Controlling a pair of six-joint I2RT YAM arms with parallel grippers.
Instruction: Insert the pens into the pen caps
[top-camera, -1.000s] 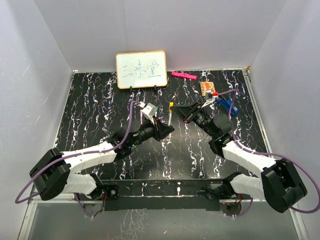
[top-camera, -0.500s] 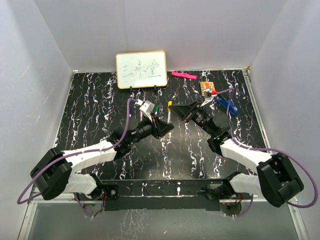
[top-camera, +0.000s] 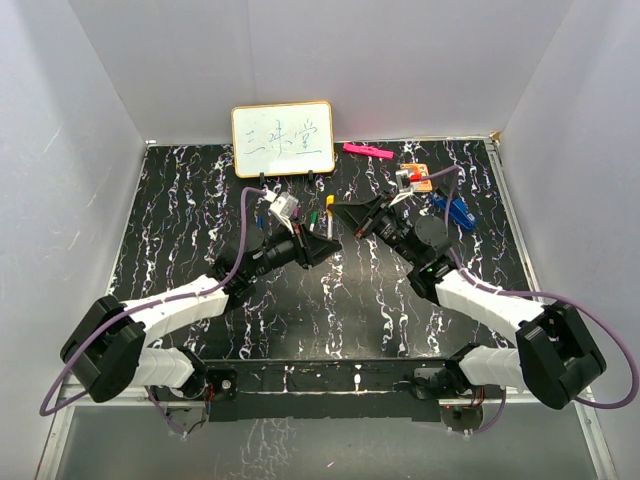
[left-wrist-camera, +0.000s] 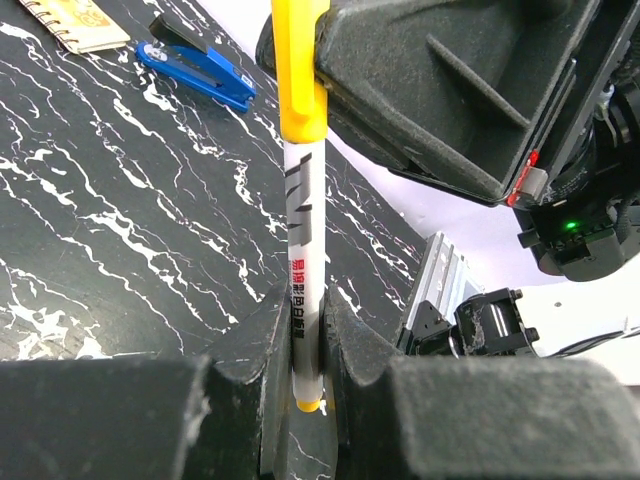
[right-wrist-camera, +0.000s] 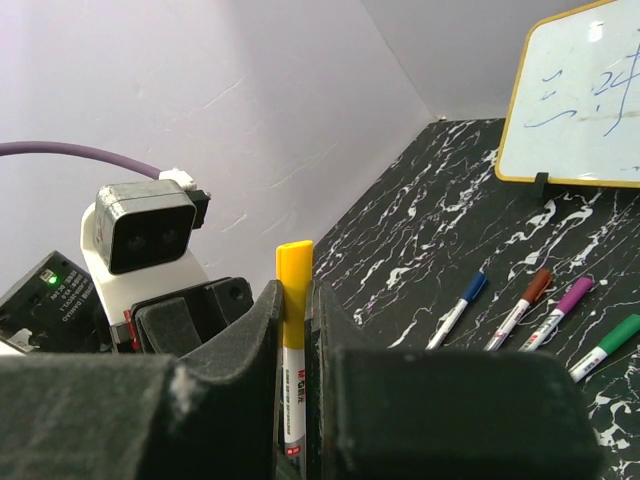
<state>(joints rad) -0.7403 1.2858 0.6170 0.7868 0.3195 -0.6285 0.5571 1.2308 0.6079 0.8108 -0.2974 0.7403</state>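
1. my left gripper (left-wrist-camera: 304, 345) is clamped tight on the white barrel of the yellow marker pen (left-wrist-camera: 303, 230), near its tail. the little yellow end plug pokes out just behind those fingers.
2. my right gripper (right-wrist-camera: 295, 310) is pinched closed on the yellow cap (right-wrist-camera: 293, 270), which sits over the far end of that same pen. a stretch of bare printed barrel runs between the two grips.
3. i judge the step in hand to be seating this cap. cap and barrel look in line in both wrist views, so i'd press straight along the barrel with no sideways bend, holding both grips firm.
4. the risk i see is the barrel sliding back through the left fingers instead of the cap going home. i can't tell whether it is fully seated.
5. the cap is the only holder in play, and the pen's tip is hidden inside it.
6. beyond the right fingers, four more pens lie side by side on the table (right-wrist-camera: 420, 220), each wearing its cap: the blue pen (right-wrist-camera: 458, 308), the red-brown pen (right-wrist-camera: 520, 305), the purple pen (right-wrist-camera: 560, 308) and the green pen (right-wrist-camera: 605, 348). this one looks like the last.
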